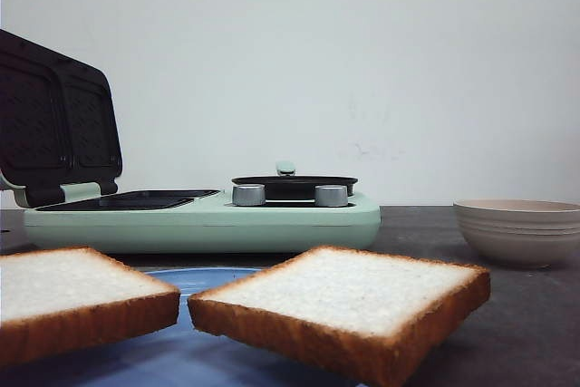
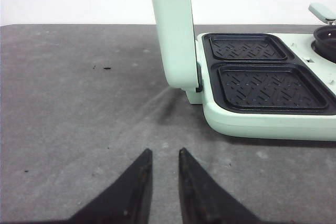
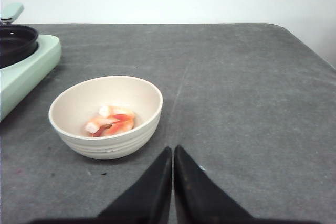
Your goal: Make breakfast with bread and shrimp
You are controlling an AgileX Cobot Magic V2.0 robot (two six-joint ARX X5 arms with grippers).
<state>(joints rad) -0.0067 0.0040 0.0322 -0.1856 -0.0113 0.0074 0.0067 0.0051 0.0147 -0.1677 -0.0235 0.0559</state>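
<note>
A: Where was the bread?

B: Two slices lay at the near edge of the front view, on a blue plate. The left slice ran off the frame's left side; the right slice sat beside it, with a strip of plate showing between them. Both showed pale faces and golden-brown crusts.

A: And the shrimp?

B: The shrimp, a few reddish-orange and whitish pieces, lay in the bottom of a cream bowl. In the front view that bowl stood on the grey table, to the right of the mint-green breakfast maker, and its contents were hidden by the rim.

A: How did the maker stand?

B: Its lid was raised on the left, so the two dark ridged plates lay bare. On its right part a small black pan sat behind two silver knobs.

A: What about the grippers?

B: The left gripper hung over bare table near the maker's hinge corner, its black fingers a narrow gap apart and holding nothing. The right gripper hung just beside the bowl, its fingertips drawn together to barely a slit, also empty
</note>
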